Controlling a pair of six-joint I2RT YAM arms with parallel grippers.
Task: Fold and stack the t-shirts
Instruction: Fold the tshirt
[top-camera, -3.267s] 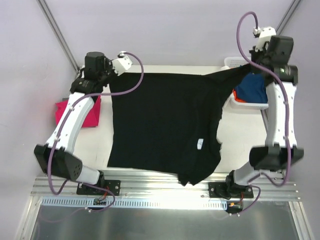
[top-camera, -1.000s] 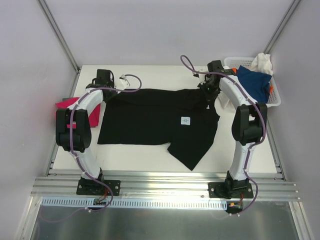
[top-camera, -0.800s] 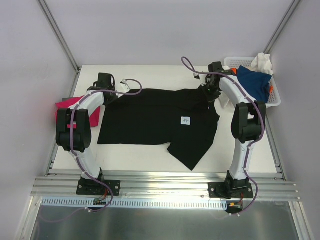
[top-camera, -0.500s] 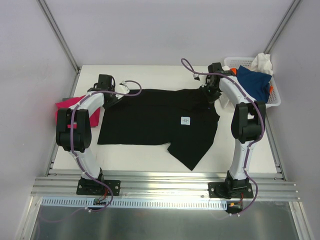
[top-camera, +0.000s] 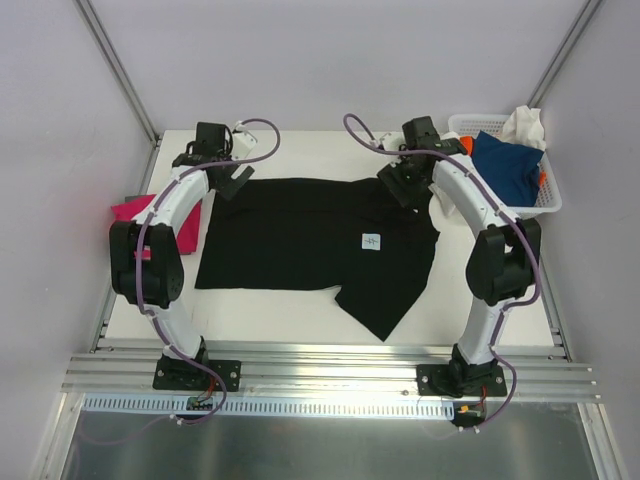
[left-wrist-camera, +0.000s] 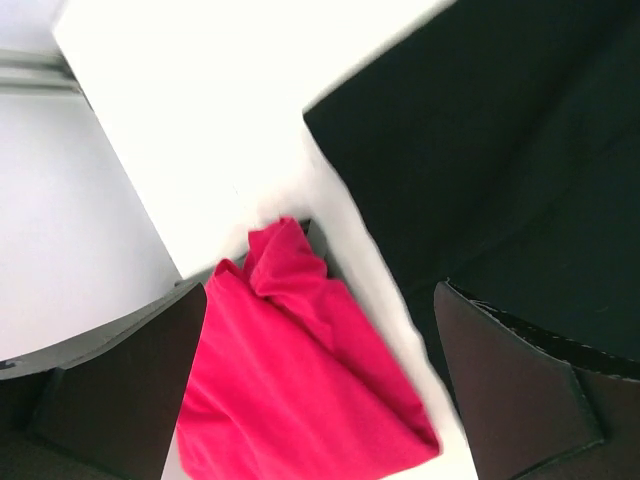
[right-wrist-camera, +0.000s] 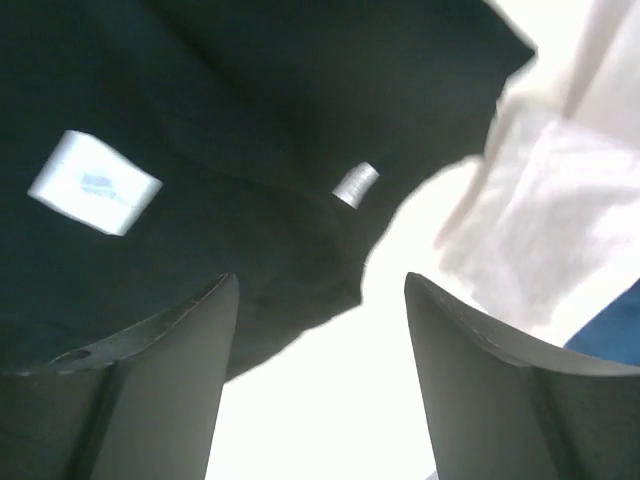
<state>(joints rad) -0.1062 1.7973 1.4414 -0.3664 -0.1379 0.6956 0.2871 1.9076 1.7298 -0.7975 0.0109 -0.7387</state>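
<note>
The black tee (top-camera: 300, 235) lies spread flat on the white table (top-camera: 270, 315), long axis running left to right. Its straight edge faces left, and one flap angles out toward the near right. A small white label (top-camera: 372, 241) shows face-up, right of middle. The left end effector (top-camera: 232, 178) hovers at the tee's far-left corner with its fingers wide apart and nothing between them. The right end effector (top-camera: 398, 186) hangs over the far-right corner, also spread and empty; its wrist view shows black cloth below.

The pink tee (top-camera: 128, 212) sits bunched at the table's left edge, just beside the black one. At the far right corner is the basket (top-camera: 548, 203), with a blue tee (top-camera: 505, 165) piled in it and a white tee (top-camera: 525, 124) draped over its back rim. Pale lilac walls (top-camera: 320, 60) close in three sides, and a metal rail (top-camera: 330, 385) runs along the near edge.
</note>
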